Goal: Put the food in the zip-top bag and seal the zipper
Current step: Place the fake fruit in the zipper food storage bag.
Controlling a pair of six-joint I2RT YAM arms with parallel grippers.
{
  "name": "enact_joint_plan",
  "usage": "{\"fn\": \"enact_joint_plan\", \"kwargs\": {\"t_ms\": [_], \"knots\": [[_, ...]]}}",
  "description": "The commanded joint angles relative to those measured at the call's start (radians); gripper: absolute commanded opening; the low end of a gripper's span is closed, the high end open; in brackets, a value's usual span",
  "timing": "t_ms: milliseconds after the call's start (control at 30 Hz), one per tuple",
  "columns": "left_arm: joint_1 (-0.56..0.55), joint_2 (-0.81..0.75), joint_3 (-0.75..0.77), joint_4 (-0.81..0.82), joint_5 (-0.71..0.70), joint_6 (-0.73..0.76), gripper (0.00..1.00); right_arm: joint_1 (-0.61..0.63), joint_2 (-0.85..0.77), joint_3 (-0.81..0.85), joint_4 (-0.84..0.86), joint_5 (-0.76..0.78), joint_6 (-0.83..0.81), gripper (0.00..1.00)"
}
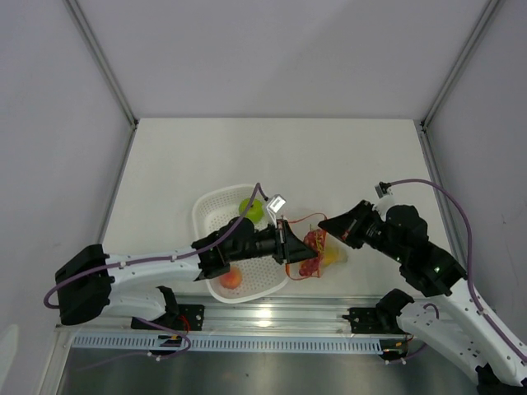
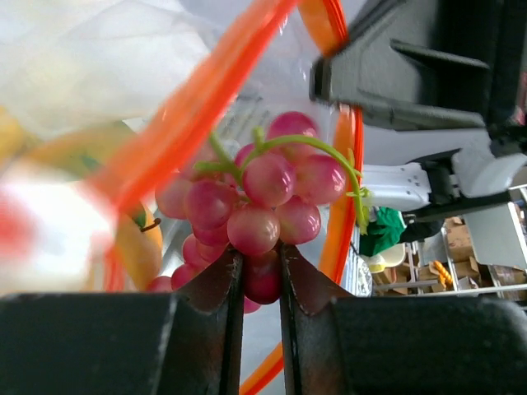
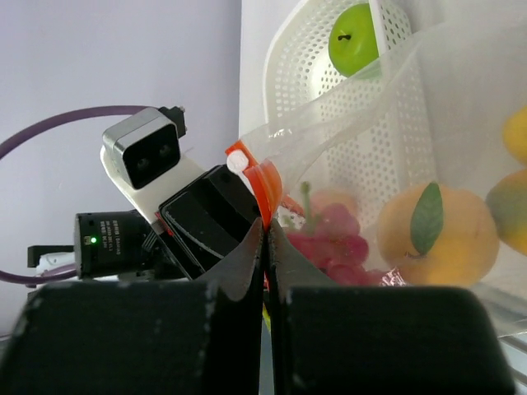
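Note:
My left gripper (image 1: 290,244) (image 2: 262,271) is shut on a bunch of pink-red grapes (image 1: 314,247) (image 2: 263,202) and holds it in the mouth of the clear zip-top bag (image 1: 339,247) (image 3: 387,99). The red-orange zipper (image 2: 198,99) (image 3: 265,185) loops around the grapes. My right gripper (image 1: 328,222) (image 3: 265,230) is shut on the zipper strip and holds the mouth up. Through the bag I see the grapes (image 3: 329,234), an orange with a green leaf (image 3: 436,230) and a yellow fruit (image 1: 332,257) (image 3: 516,136). A green apple (image 1: 251,207) (image 3: 356,37) and a pink-orange peach (image 1: 231,278) lie in the basket.
The white perforated basket (image 1: 210,206) (image 3: 288,66) stands left of the bag, under my left arm. A metal rail (image 1: 263,317) runs along the near table edge. White walls stand behind and at both sides.

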Motion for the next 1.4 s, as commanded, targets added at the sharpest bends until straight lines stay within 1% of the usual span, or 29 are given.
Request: {"fn": "enact_joint_plan", "kwargs": {"t_ms": [0, 67, 100, 167, 233, 267, 300, 367, 400, 467, 500, 600, 700, 800, 867, 900, 1000, 1067, 1167, 1233, 1300, 1367], "knots": [[-0.005, 0.030, 0.128, -0.172, -0.004, 0.011, 0.08, -0.004, 0.013, 0.012, 0.071, -0.031, -0.013, 0.00], [-0.002, 0.048, 0.176, -0.242, -0.006, 0.017, 0.17, -0.004, 0.010, 0.012, 0.067, -0.028, -0.020, 0.00], [0.002, 0.056, 0.202, -0.270, -0.007, 0.023, 0.24, -0.004, 0.009, 0.014, 0.066, -0.028, -0.026, 0.00], [0.014, 0.076, 0.219, -0.333, -0.004, 0.031, 0.30, -0.004, 0.006, 0.019, 0.063, -0.034, -0.032, 0.00], [0.035, 0.081, 0.259, -0.363, -0.006, 0.033, 0.39, -0.004, 0.009, 0.025, 0.059, -0.040, -0.037, 0.00], [0.046, 0.088, 0.259, -0.392, -0.006, 0.036, 0.44, -0.004, 0.007, 0.026, 0.057, -0.042, -0.037, 0.00], [0.054, 0.091, 0.294, -0.417, -0.006, 0.040, 0.53, -0.004, 0.006, 0.026, 0.057, -0.040, -0.037, 0.00], [0.075, 0.099, 0.334, -0.512, -0.024, 0.048, 0.59, -0.004, 0.003, 0.028, 0.054, -0.040, -0.037, 0.00], [0.080, 0.098, 0.345, -0.519, -0.033, 0.054, 0.68, -0.006, 0.003, 0.029, 0.051, -0.039, -0.037, 0.00], [0.081, 0.085, 0.364, -0.574, -0.074, 0.078, 0.80, -0.004, 0.003, 0.032, 0.044, -0.034, -0.043, 0.00], [0.081, 0.065, 0.363, -0.587, -0.085, 0.095, 0.99, -0.004, 0.003, 0.034, 0.040, -0.033, -0.044, 0.00], [0.081, 0.033, 0.352, -0.611, -0.121, 0.115, 0.99, -0.004, 0.000, 0.032, 0.034, -0.025, -0.052, 0.00], [0.078, -0.045, 0.296, -0.601, -0.150, 0.143, 0.99, -0.006, 0.001, 0.040, 0.016, -0.011, -0.069, 0.00], [0.074, -0.154, 0.213, -0.591, -0.191, 0.160, 1.00, -0.006, 0.000, 0.046, -0.016, 0.015, -0.089, 0.00], [0.074, -0.236, 0.181, -0.632, -0.219, 0.161, 1.00, -0.007, 0.000, 0.051, -0.039, 0.029, -0.110, 0.00], [0.074, -0.261, 0.177, -0.655, -0.269, 0.166, 1.00, -0.006, 0.003, 0.054, -0.045, 0.035, -0.118, 0.00], [0.078, -0.341, 0.167, -0.753, -0.337, 0.175, 1.00, -0.007, 0.004, 0.057, -0.082, 0.056, -0.152, 0.00], [0.084, -0.367, 0.171, -0.840, -0.366, 0.174, 0.99, -0.007, 0.004, 0.057, -0.108, 0.067, -0.184, 0.00], [0.110, -0.403, 0.164, -0.912, -0.386, 0.155, 1.00, -0.006, -0.010, 0.059, -0.144, 0.088, -0.216, 0.00], [0.132, -0.401, 0.159, -0.952, -0.394, 0.116, 0.99, -0.007, -0.016, 0.059, -0.162, 0.095, -0.227, 0.00], [0.153, -0.377, 0.164, -1.044, -0.413, 0.063, 1.00, -0.007, -0.020, 0.066, -0.174, 0.096, -0.239, 0.00], [0.166, -0.351, 0.168, -1.130, -0.463, 0.001, 0.99, -0.007, -0.020, 0.072, -0.191, 0.101, -0.248, 0.00]]}}
